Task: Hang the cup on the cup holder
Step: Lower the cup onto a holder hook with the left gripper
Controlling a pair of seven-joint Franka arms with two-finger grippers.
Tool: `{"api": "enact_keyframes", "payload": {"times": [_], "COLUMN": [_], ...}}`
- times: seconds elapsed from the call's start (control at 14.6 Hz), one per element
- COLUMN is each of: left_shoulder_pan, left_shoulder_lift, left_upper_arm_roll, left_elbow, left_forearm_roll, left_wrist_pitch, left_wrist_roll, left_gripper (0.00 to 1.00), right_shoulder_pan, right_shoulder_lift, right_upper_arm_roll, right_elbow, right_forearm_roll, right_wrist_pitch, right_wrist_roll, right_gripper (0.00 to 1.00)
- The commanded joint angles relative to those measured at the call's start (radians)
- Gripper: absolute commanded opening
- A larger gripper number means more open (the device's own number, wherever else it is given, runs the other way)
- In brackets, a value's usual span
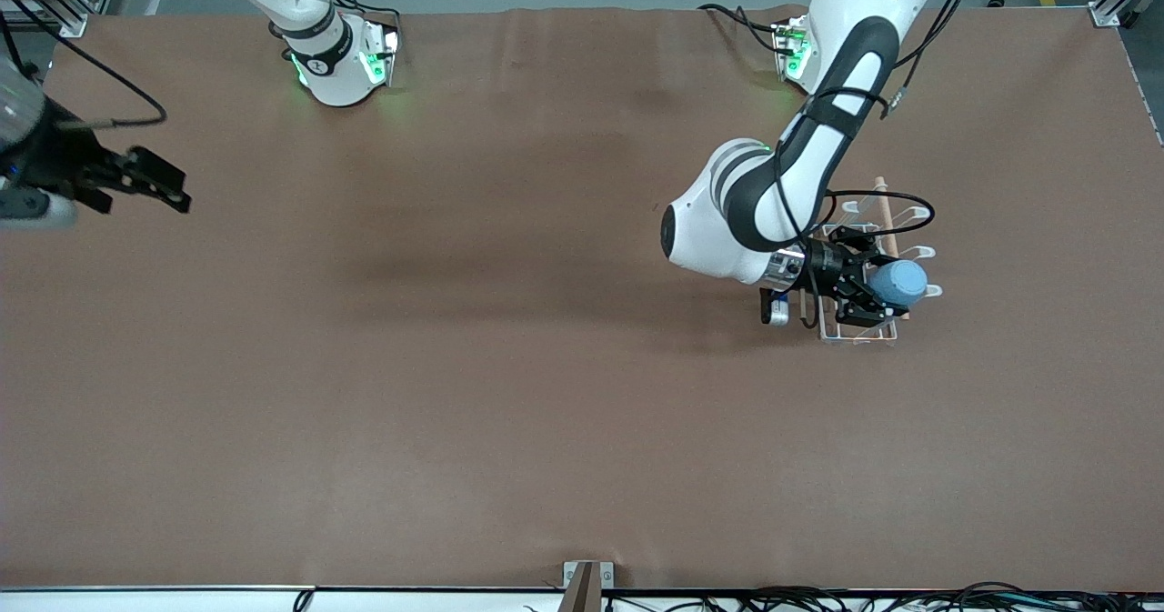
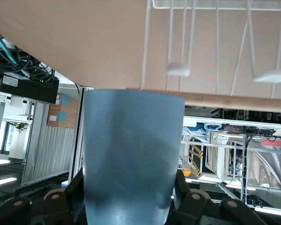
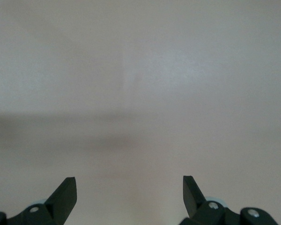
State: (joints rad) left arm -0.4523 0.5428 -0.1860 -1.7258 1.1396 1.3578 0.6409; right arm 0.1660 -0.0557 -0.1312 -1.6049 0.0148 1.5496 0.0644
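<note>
The left pincer point(image 1: 871, 286) is clamped on the cup point(image 1: 898, 283), with a black finger on each side of the light-blue tumbler. In the front view that's at the right of the frame, a bit above the middle. The cup is upside down in the grip, up in the air right over the cup holder point(image 1: 859, 332), the white wire rack sitting on the table point(image 1: 509, 394) toward the left arm's end. The rack's wooden rod point(image 1: 884, 207) runs up and down the frame there, and a few white prongs point(image 1: 920, 252) poke out just beside the cup.

From the left wrist view, the cup point(image 2: 131, 159) fills the lower middle of the frame with the fingers point(image 2: 185, 187) hugging both sides, and the rod point(image 2: 234, 100) crosses just past its end. The white wires of the cup holder point(image 2: 218, 42) take up the upper right. I can't tell if the cup is touching a prong or not.

The right pincer point(image 1: 155, 180) is at the far left edge of the front view, moving over bare table. In the right wrist view its fingers point(image 3: 65, 194) are spread wide apart, holding nothing.
</note>
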Motion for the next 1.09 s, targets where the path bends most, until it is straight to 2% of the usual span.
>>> {"api": "enact_keyframes", "payload": {"times": [0.0, 0.14, 0.41, 0.61, 1.02], "left_shoulder_pan": [-0.011, -0.017, -0.022, -0.022, -0.037], "left_shoulder_lift": [-0.001, 0.009, 0.009, 0.028, 0.074], "left_upper_arm_roll": [-0.001, -0.003, -0.004, -0.006, -0.009], "left_elbow": [-0.034, -0.058, -0.107, -0.107, -0.107], "left_forearm_roll": [0.025, 0.064, 0.066, 0.081, 0.08], "left_wrist_pitch": [0.006, -0.002, -0.002, 0.0, 0.001], "left_wrist_roll": [-0.009, -0.044, -0.121, -0.124, -0.245], "left_gripper": [0.25, 0.25, 0.25, 0.26, 0.38], "right_shoulder_pan": [-0.035, -0.091, -0.102, -0.128, -0.146], "right_shoulder_lift": [-0.041, -0.032, 0.014, 0.059, 0.053], "right_upper_arm_roll": [-0.005, -0.004, -0.005, -0.005, 0.004], "right_elbow": [-0.046, -0.017, 0.04, 0.103, 0.073], "right_forearm_roll": [-0.018, -0.003, -0.016, -0.013, -0.016], "right_wrist_pitch": [0.021, 0.03, 0.032, 0.02, -0.003], "right_wrist_roll": [0.005, -0.011, -0.075, -0.129, -0.135], "right_gripper": [1.0, 1.0, 1.0, 1.0, 1.0]}}
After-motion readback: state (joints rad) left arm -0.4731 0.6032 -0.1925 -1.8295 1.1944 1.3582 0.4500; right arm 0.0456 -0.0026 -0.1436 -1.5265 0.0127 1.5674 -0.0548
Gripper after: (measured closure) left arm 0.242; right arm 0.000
